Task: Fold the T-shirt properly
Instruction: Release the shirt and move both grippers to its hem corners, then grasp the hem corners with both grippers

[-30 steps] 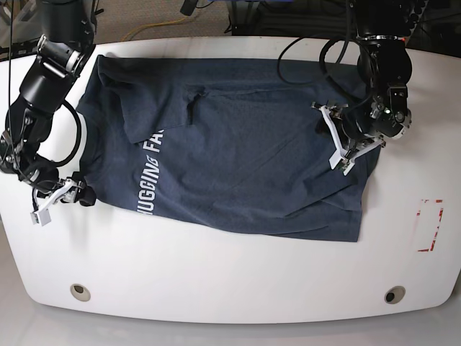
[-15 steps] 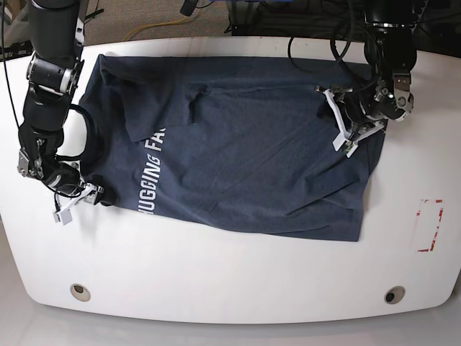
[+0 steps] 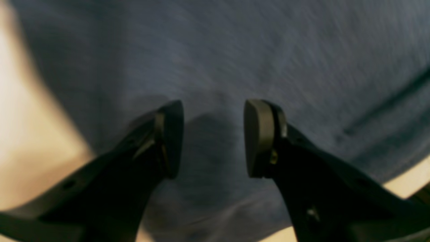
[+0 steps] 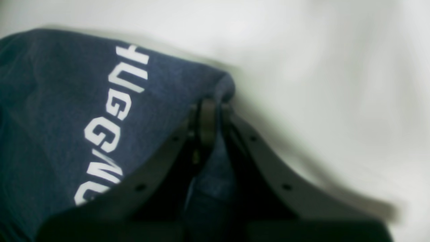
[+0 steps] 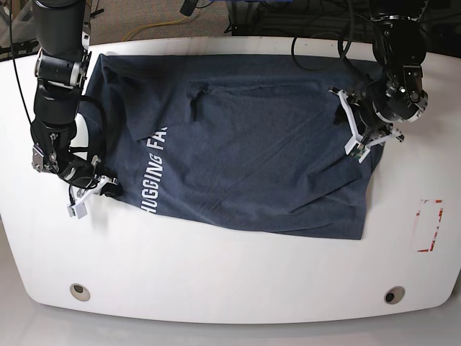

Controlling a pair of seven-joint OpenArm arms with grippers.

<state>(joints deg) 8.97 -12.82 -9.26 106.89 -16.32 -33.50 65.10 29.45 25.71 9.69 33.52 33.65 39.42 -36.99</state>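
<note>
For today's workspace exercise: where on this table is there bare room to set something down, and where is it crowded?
Free: the table strip in front of the T-shirt, and the side by the red marking. Crowded: both shirt ends, at the left gripper and right gripper.

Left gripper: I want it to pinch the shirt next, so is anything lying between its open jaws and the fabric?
Nothing visible. The left gripper hangs open right above the bare T-shirt, with only cloth beneath it.

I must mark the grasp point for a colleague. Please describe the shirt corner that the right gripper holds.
On the white table lies the T-shirt. Follow its white lettering to the front edge. The corner there is pinched in the shut right gripper; the left gripper is open.
</note>
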